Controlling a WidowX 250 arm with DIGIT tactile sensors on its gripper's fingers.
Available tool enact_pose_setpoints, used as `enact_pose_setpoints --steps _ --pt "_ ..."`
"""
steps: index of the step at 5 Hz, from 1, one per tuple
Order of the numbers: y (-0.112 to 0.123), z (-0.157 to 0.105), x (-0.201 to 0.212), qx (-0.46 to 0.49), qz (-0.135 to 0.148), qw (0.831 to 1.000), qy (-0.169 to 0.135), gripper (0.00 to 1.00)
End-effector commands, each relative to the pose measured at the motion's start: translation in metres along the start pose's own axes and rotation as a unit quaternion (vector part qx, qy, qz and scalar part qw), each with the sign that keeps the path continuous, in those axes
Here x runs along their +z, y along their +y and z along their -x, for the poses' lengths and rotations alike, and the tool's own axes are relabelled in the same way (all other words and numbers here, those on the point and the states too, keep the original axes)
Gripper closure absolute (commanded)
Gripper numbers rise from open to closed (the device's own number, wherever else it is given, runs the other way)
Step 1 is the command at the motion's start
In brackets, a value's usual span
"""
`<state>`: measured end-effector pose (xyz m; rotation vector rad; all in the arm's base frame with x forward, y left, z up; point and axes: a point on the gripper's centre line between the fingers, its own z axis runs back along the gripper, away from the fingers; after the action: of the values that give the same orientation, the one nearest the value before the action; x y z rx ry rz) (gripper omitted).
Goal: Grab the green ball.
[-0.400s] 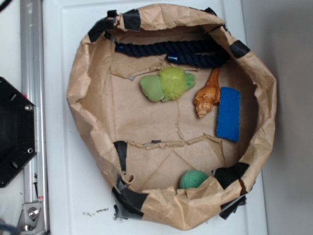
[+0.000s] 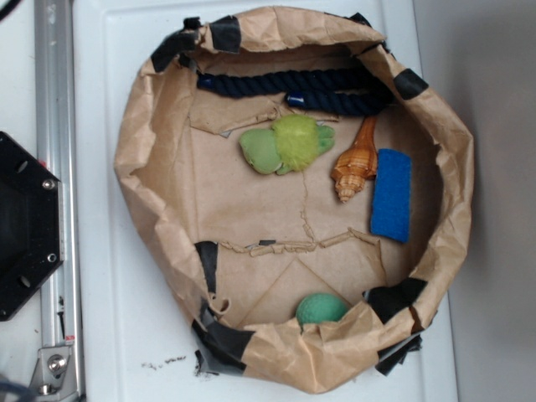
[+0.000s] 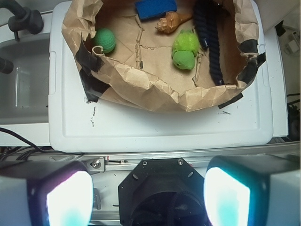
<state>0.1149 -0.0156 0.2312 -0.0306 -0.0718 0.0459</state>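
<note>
The green ball (image 2: pixel 320 308) is a small teal-green sphere lying inside the brown paper-lined basket (image 2: pixel 142 167), against the crumpled near wall that hides its lower edge. In the wrist view the green ball (image 3: pixel 104 40) sits at the basket's upper left. My gripper (image 3: pixel 148 197) is open, its two glowing fingers (image 3: pixel 69 197) wide apart at the bottom of the wrist view. It hangs over the black arm base, well outside the basket and far from the ball. Nothing is between the fingers. The exterior view does not show the gripper.
Inside the basket lie a lime-green fuzzy plush toy (image 2: pixel 285 144), an orange seashell (image 2: pixel 355 163), a blue sponge (image 2: pixel 391 194) and a dark blue rope (image 2: pixel 293 85). The basket rests on a white lid (image 3: pixel 155 127). The black arm base (image 2: pixel 25 224) and a metal rail (image 2: pixel 52 100) stand at the left.
The green ball has rolled a little to the left along the basket's near wall. Everything else is where it was.
</note>
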Motion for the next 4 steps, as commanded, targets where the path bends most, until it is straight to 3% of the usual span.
enact_pose_setpoints --steps 1,2,3,4 --pt "0.015 -0.082 -0.024 0.183 0.066 0.981 -0.02 0.0" --pt "0.022 -0.125 -0.062 0.291 0.085 0.953 -0.008 0.0" --pt "0.013 -0.139 -0.112 0.393 0.134 0.91 0.015 0.0" --pt "0.012 -0.148 -0.135 0.486 0.114 0.864 0.065 0.0"
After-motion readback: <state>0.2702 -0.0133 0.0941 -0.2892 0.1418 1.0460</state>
